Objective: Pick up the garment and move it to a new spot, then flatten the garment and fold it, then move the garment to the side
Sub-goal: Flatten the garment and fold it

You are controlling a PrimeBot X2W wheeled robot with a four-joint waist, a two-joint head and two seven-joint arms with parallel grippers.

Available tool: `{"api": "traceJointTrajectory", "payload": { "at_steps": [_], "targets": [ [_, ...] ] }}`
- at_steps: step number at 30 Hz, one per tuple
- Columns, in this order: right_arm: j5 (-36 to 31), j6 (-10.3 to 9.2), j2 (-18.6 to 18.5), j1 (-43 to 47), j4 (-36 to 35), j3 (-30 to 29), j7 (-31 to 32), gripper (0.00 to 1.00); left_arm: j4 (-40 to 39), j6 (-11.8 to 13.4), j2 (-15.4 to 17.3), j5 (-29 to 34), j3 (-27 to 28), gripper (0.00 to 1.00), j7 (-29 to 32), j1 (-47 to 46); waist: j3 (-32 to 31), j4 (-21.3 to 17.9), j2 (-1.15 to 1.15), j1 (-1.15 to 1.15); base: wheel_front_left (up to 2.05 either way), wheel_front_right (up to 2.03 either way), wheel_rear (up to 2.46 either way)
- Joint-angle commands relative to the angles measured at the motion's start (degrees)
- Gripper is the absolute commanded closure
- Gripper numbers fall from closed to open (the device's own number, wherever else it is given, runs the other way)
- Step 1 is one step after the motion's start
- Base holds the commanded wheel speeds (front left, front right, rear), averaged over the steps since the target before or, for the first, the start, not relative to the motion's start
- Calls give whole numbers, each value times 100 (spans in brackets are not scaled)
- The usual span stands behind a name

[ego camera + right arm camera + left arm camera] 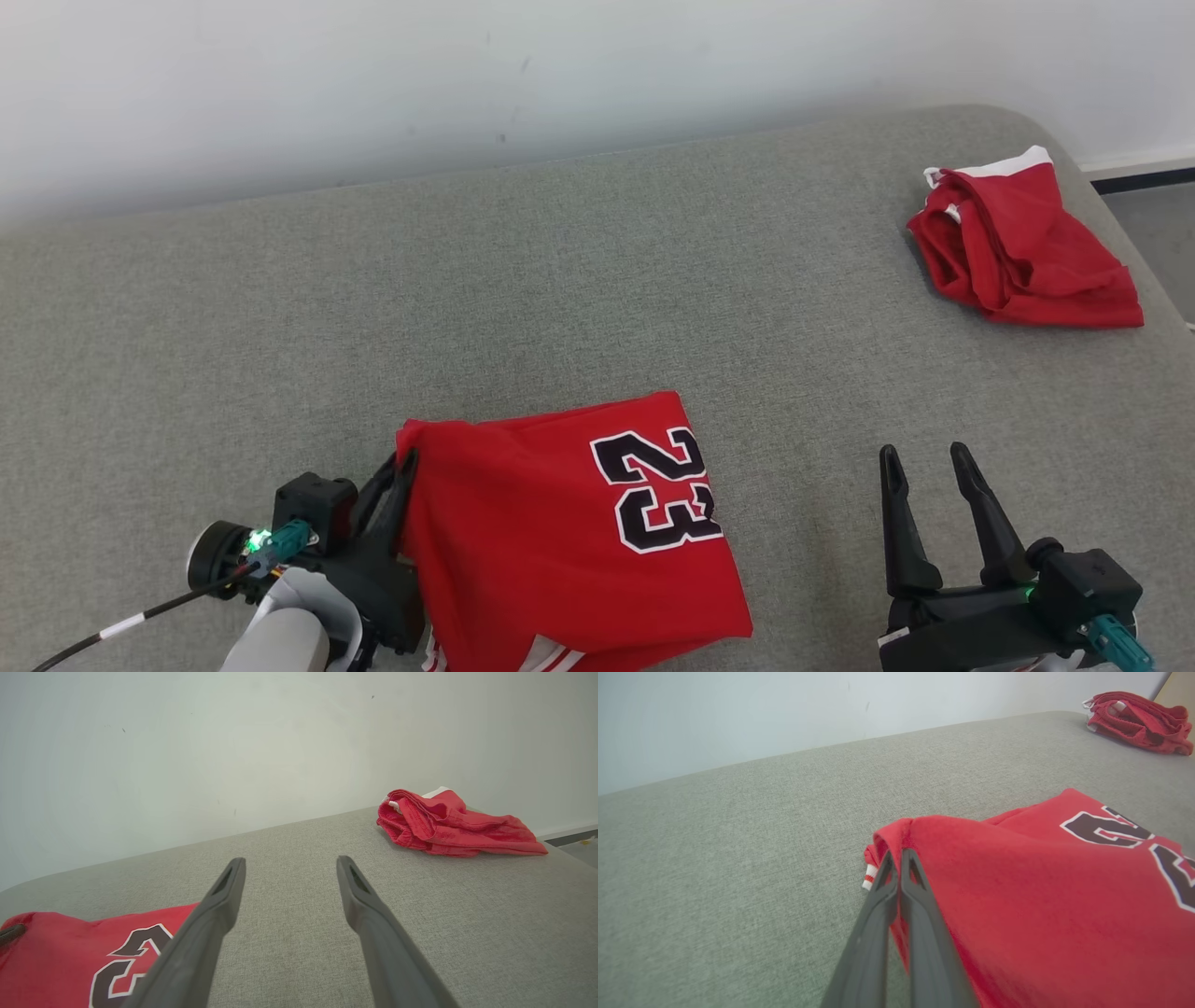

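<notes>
The garment is a red jersey with a black and white "23", lying folded on the grey upholstered surface near its front edge. My left gripper is shut on the garment's far left corner. In the left wrist view the two fingers meet on the red cloth, and a bit of striped trim shows just beside them. My right gripper stands open to the right of the garment, apart from it, with nothing between its fingers. The garment's numbered part shows at the lower left of the right wrist view.
A second red piece of clothing with white trim lies crumpled at the far right corner of the surface. A pale wall runs behind. The surface's right edge drops to the floor.
</notes>
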Motion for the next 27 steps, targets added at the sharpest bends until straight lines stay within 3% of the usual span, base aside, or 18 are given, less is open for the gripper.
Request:
{"api": "traceJointTrajectory", "payload": {
  "at_steps": [1,8,20,27],
  "targets": [
    [24,-17,10,19,14,-14,-5,0,-22,12,-7,49,34,0,-15,-41,-2,-1,-1,-1,0,0,0],
    [1,-17,12,104,16,-95,-5,0,-593,114,-81,192,403,0,-16,351,-127,163,-1,-1,0,0,0],
    [3,-17,1,300,4,-135,-5,0,-2424,439,-394,666,1628,0,-15,1723,-544,550,-1,-1,0,0,0],
    [37,-17,-59,427,-22,-163,-5,0,-3226,357,-678,1085,2367,0,-15,2486,-700,759,-1,-1,0,0,0]
  ]
}}
